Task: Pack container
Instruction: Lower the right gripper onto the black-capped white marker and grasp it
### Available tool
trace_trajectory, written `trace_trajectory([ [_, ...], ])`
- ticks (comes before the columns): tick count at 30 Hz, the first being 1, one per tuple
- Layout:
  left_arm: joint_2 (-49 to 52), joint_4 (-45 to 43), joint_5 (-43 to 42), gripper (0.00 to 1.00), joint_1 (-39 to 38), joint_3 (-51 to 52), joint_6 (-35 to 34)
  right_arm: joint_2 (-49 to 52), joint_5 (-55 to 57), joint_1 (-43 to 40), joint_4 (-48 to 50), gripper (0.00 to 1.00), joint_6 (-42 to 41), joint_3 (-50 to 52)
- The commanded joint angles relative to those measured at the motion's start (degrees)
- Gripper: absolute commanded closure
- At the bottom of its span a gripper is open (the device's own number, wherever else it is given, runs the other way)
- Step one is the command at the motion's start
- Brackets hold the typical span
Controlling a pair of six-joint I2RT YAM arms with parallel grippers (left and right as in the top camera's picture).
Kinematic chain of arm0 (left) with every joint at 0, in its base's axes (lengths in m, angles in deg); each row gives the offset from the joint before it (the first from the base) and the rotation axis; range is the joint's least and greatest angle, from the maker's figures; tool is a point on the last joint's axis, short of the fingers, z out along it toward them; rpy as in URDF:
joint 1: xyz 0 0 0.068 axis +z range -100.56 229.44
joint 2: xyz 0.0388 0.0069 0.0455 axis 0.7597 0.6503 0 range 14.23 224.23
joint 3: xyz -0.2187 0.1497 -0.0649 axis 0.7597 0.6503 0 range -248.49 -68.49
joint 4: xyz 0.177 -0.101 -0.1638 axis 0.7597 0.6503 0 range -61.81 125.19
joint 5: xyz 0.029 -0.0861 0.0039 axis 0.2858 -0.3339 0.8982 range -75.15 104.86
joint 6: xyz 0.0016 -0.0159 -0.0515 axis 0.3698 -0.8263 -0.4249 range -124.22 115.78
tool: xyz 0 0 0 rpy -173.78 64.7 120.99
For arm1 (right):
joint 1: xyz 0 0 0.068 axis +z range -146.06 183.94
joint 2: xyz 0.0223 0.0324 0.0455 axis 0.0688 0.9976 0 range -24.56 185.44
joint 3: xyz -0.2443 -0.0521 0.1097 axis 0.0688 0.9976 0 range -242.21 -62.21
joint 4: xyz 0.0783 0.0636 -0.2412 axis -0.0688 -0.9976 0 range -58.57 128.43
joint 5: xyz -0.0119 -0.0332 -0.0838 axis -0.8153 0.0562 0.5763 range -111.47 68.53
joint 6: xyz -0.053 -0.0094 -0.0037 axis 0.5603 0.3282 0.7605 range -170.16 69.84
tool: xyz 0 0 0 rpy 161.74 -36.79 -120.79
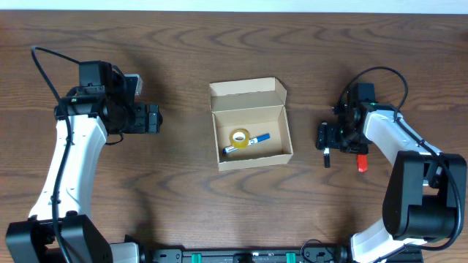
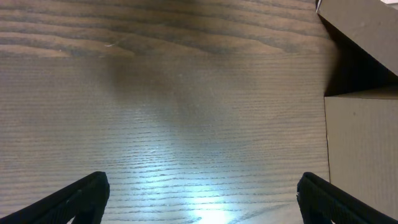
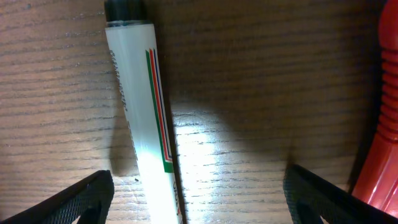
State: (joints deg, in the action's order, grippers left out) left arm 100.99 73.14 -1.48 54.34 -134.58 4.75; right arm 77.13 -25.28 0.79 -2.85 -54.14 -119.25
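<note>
Container [image 1: 251, 126]: open at the middle of the table, lid flap [image 1: 247, 89] raised on its far side; a yellow tape roll [image 1: 239, 136] and a blue pen [image 1: 247, 142] lie inside.
Right gripper [image 3: 199, 193]: fingers wide, low over a white pen [image 3: 144, 130] that lies flat on the wood, well to the right of the box.
Left gripper [image 1: 152, 118]: fingers wide, holding nothing, over bare wood, apart from the box.
Risk, pen: it sits nearer one finger than the other, so closing may roll or nudge the smooth barrel away.
Risk, neighbour: a red thing [image 3: 380, 124] lies near the other finger and could get knocked or caught.
Risk, box: light cardboard that nothing steadies; a bump on its wall may shift it.
Surface: dark wood-grain table [image 1: 183, 197], with glare under the wrist lights.
Room: only a pale strip along the far edge shows.
</note>
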Motion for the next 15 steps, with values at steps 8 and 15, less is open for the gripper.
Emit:
trace_trajectory([
  [8,-1.1,0.2,0.2,0.05,-0.1,0.0,-0.2,1.1,-0.1,-0.3,0.0,0.52,0.2,0.1],
  [15,-1.1,0.2,0.2,0.05,-0.1,0.0,-0.2,1.1,-0.1,-0.3,0.1,0.90,0.2,0.0],
])
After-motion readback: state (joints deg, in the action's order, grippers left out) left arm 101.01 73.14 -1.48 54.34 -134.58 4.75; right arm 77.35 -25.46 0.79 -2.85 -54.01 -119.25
